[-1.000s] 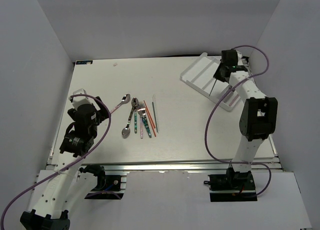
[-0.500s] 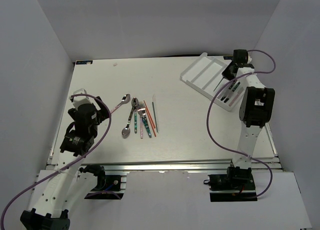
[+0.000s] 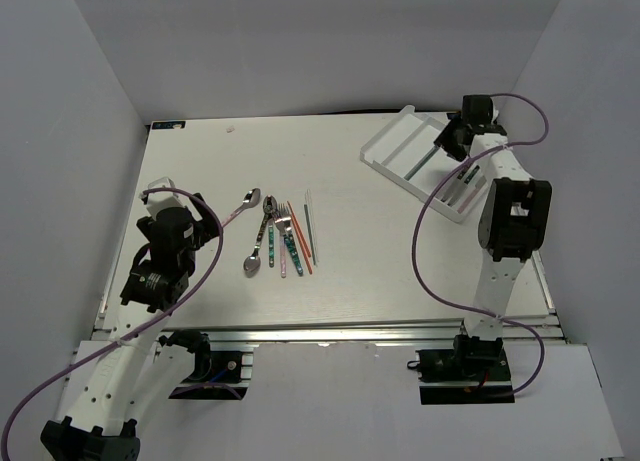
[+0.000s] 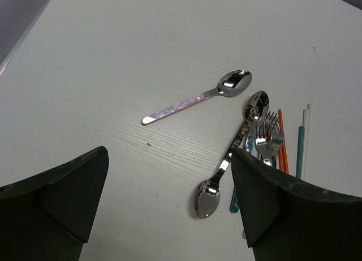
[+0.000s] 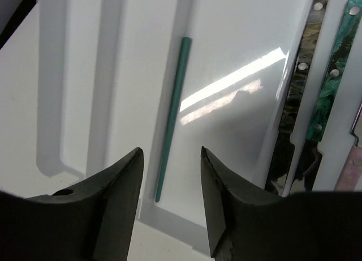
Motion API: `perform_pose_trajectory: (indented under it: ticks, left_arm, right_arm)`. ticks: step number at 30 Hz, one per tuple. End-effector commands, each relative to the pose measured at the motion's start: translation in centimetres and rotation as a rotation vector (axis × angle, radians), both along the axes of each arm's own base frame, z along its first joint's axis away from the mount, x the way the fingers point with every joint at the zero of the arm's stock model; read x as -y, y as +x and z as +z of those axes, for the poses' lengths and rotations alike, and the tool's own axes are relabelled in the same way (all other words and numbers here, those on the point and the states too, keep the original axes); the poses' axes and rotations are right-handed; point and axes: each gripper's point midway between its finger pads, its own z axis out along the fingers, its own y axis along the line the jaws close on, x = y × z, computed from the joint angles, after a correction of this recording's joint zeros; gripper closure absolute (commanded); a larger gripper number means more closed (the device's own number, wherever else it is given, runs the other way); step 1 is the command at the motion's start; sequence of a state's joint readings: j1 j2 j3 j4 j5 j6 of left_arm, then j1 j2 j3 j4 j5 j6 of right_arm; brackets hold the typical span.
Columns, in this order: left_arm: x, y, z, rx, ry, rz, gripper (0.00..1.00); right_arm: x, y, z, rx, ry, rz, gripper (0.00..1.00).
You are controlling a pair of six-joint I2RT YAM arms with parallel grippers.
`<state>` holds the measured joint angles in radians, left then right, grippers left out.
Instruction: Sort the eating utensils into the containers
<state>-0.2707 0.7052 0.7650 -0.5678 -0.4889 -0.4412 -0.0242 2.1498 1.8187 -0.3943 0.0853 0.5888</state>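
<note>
Right gripper (image 5: 169, 215) is open at a moderate gap with nothing between the fingers, hovering over the white tray (image 5: 79, 74) at the far right of the tabletop (image 3: 350, 261). Directly beneath the gap, a green chopstick (image 5: 172, 114) lies flat on the floor of a long compartment, parallel to the divider walls. On the far side of that compartment in the wrist view are three flat-lying handles: a dark marbled handle (image 5: 300, 102), a teal marbled handle (image 5: 331, 74) just beside it, and a pink handle (image 5: 353, 165) at the frame edge. I can't tell which divider separates those three. Left gripper (image 4: 169, 215) is wide open and empty, held above the tabletop on the left side, well apart from the tray. Ahead of it, a pink-handled spoon (image 4: 198, 97) lies alone, bowl pointing toward the pile. Just beyond is the unsorted pile, mid-tabletop: a near spoon (image 4: 207, 199), a far spoon (image 4: 259, 99), forks (image 4: 266, 131) overlapping them, then two orange chopsticks (image 4: 281, 142), a teal chopstick (image 4: 300, 150) and a pale chopstick (image 4: 307, 116) side by side, roughly parallel. Pile items touch or overlap, and exact handle pairing is unclear.
</note>
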Motion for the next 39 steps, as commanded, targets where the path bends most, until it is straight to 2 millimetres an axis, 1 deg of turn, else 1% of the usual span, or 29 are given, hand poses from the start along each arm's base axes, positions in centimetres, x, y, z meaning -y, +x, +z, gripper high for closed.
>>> perform_pose_trajectory:
  ticks: [1,2,3,5,6,7,8,9,11,12,14,15,16,17,18,19,20,21,22,23,24,25,26,28,35,39]
  left_arm:
    - [0.0,0.0,0.1,0.005,0.008,-0.005,0.02]
    - [-0.1,-0.1,0.1,0.004,0.009,-0.002,0.02]
    - [-0.1,-0.1,0.1,0.005,0.009,0.002,0.02]
    - [-0.1,0.0,0.1,0.003,0.010,0.002,0.02]
    - [-0.1,0.0,0.0,0.001,0.011,0.002,0.02]
    - [-0.1,0.0,0.0,0.001,0.011,0.002,0.02]
    - [-0.1,0.0,-0.1,-0.004,0.012,0.002,0.02]
    - [-0.1,0.1,-0.2,-0.007,0.013,0.001,0.02]
    - [-0.1,0.1,-0.2,-0.010,0.014,0.003,0.02]
    - [-0.1,0.1,-0.2,-0.011,0.014,0.005,0.02]
    - [-0.2,0.0,-0.2,-0.009,0.015,0.008,0.02]
    - [-0.2,0.0,-0.1,-0.006,0.015,0.009,0.02]
    - [-0.2,0.0,0.0,-0.003,0.014,0.009,0.02]
    - [-0.3,0.0,-0.1,-0.004,0.015,0.010,0.02]
    - [-0.2,0.0,-0.1,-0.004,0.014,0.009,0.02]
    - [-0.2,0.0,-0.1,-0.006,0.015,0.009,0.02]
    - [-0.2,0.0,-0.1,-0.006,0.014,0.008,0.02]
    - [-0.2,0.0,-0.1,-0.004,0.014,0.008,0.02]
    - [-0.2,0.0,-0.1,-0.003,0.013,0.006,0.02]
    - [-0.1,0.0,0.0,0.000,0.010,0.004,0.02]
    - [-0.2,0.0,-0.1,-0.003,0.012,0.005,0.02]
    - [-0.2,0.0,0.0,0.000,0.011,0.005,0.02]
    - [-0.1,0.0,0.0,0.000,0.010,0.004,0.02]
    - [-0.1,-0.1,0.2,0.007,0.008,0.002,0.02]
    - [-0.1,-0.1,0.2,0.010,0.006,-0.003,0.02]
    - [-0.1,-0.1,0.4,0.016,0.004,-0.003,0.02]
  right_arm:
    - [-6.2,-2.5,5.4,0.087,-0.060,0.190,0.50]
    - [-7.6,-3.4,6.1,0.097,-0.079,0.235,0.50]
    - [-10.0,-5.2,4.7,0.052,-0.145,0.304,0.50]
    - [-12.5,-7.4,4.0,0.029,-0.225,0.355,0.50]
    - [-13.8,-8.3,4.3,0.041,-0.253,0.381,0.52]
    - [-16.7,-9.7,4.2,0.050,-0.277,0.439,0.54]
    - [-17.9,-10.9,3.3,0.033,-0.287,0.471,0.56]
    - [-20.6,-12.3,3.3,0.041,-0.283,0.529,0.62]
    - [-23.1,-13.5,2.5,0.033,-0.276,0.577,0.65]
    - [-25.2,-14.7,2.1,0.033,-0.270,0.618,0.66]
    - [-27.1,-15.6,1.4,0.026,-0.267,0.645,0.66]
    - [-28.0,-15.8,0.5,0.014,-0.269,0.651,0.68]
    - [-29.6,-16.6,0.2,0.017,-0.273,0.679,0.68]
    - [-30.2,-17.0,-1.3,-0.015,-0.289,0.695,0.69]
    - [-31.4,-17.2,-1.2,-0.008,-0.299,0.703,0.69]
    - [-32.0,-17.4,-1.6,-0.015,-0.302,0.714,0.69]
    - [-32.6,-17.6,-3.0,-0.038,-0.311,0.726,0.69]
    - [-33.4,-17.9,-3.6,-0.046,-0.310,0.744,0.69]
    - [-34.1,-17.5,-3.6,-0.036,-0.303,0.748,0.69]
    - [-34.4,-17.6,-5.3,-0.068,-0.314,0.754,0.69]
    - [-34.4,-17.8,-6.0,-0.096,-0.326,0.759,0.69]
    - [-35.0,-17.4,-5.6,-0.087,-0.323,0.759,0.69]
    - [-35.1,-17.5,-6.4,-0.102,-0.330,0.762,0.69]
    - [-35.6,-17.5,-6.6,-0.096,-0.327,0.768,0.69]
    - [-35.9,-17.6,-6.7,-0.101,-0.328,0.767,0.69]
    - [-36.7,-17.9,-6.0,-0.083,-0.321,0.777,0.69]
